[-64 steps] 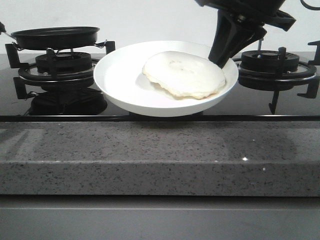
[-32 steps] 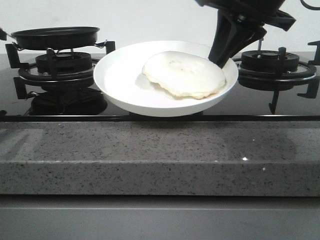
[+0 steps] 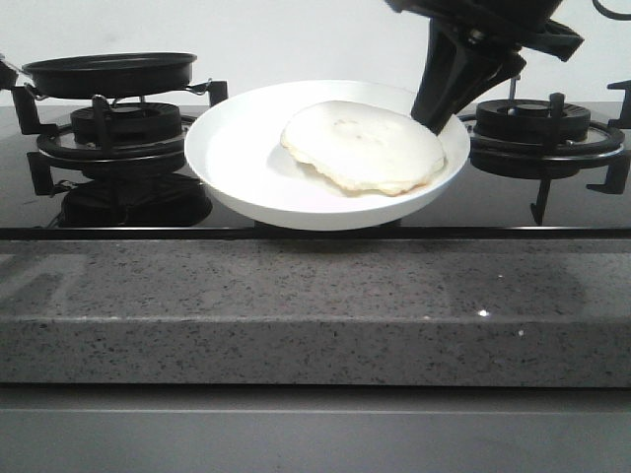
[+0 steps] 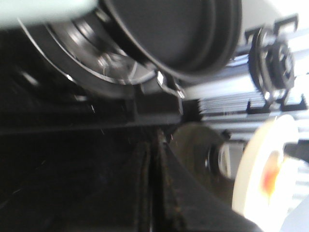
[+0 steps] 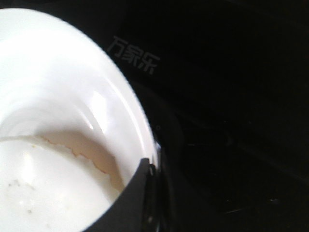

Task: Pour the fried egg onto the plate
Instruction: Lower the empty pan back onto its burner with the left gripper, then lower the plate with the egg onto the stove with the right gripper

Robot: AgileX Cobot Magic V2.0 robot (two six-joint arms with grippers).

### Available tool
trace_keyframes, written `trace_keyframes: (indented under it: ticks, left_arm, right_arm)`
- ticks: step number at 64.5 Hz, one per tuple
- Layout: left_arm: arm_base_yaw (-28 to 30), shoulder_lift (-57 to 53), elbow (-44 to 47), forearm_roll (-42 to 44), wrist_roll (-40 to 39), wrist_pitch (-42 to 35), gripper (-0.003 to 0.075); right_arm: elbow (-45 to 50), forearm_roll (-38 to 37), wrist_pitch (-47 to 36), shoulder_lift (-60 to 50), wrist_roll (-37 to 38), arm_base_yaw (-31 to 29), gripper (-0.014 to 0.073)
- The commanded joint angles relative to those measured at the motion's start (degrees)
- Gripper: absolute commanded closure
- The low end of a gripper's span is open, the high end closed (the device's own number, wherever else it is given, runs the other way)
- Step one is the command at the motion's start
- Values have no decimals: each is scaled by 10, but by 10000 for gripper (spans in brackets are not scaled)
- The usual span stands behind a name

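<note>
The fried egg (image 3: 363,148) lies flat in the plate (image 3: 237,158). It sits toward the 3 o'clock side of the dish, and its edge at about 4 o'clock rests up on the rim. It is a soft round shape, a bit wider from 9 o'clock to 3 o'clock than it is deep. Its browned wavy edge shows on the near side. It does not point any way, because it is nearly round.

The plate is held up, tilted toward the camera, over the front middle of the black stove top (image 3: 493,202), between the two burners. The right gripper (image 3: 441,116) comes down from 12 o'clock onto the plate's rim at about 2 o'clock. In the right wrist view its fingers (image 5: 130,203) are clamped on the rim, one inside the dish and just beside the egg.

The black frying pan (image 3: 108,71) sits on the left burner (image 3: 113,133), at 9 o'clock from the plate and apart from it. The pan looks empty from here, but its inside is hard to see. In the left wrist view the left gripper (image 4: 154,193) has its fingers close together with nothing between them, near the pan and burner.

The egg is already on the plate, so I think the pouring is done. The step in hand looks like the end of the job. Next, the right gripper would need to set the plate down, let go of the rim gently and lift away, so the plate does not tip or slide. The egg sits near that finger, so it should lift straight up.
</note>
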Motion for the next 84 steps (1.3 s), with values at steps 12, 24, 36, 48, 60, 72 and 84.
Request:
trace_keyframes:
  ticks: [12, 24, 36, 48, 60, 72, 84]
  left_arm:
    - [-74, -130, -18, 172, -119, -87, 740]
    - [-148, -200, -18, 379, -239, -135, 740]
    - [-229, -266, 8, 529, -321, -169, 740]
    - [-294, -360, 112, 535, -323, -286, 740]
    - [-327, -464, 230, 538, -323, -390, 740]
    - [-330, -574, 340, 538, -323, -465, 740]
    - [-330, -688, 421, 536, -323, -529, 740]
  right_arm:
    - [-14, 14, -23, -29, -2, -1, 655]
    - [-14, 14, -23, -29, -2, -1, 655]
    - [-14, 14, -23, -29, -2, -1, 655]
    - [-14, 14, -23, -29, -2, -1, 655]
    - [-14, 14, -23, -29, -2, -1, 655]
    - [-14, 14, -26, -29, -2, -1, 655]
    - [-14, 14, -26, -29, -2, -1, 655]
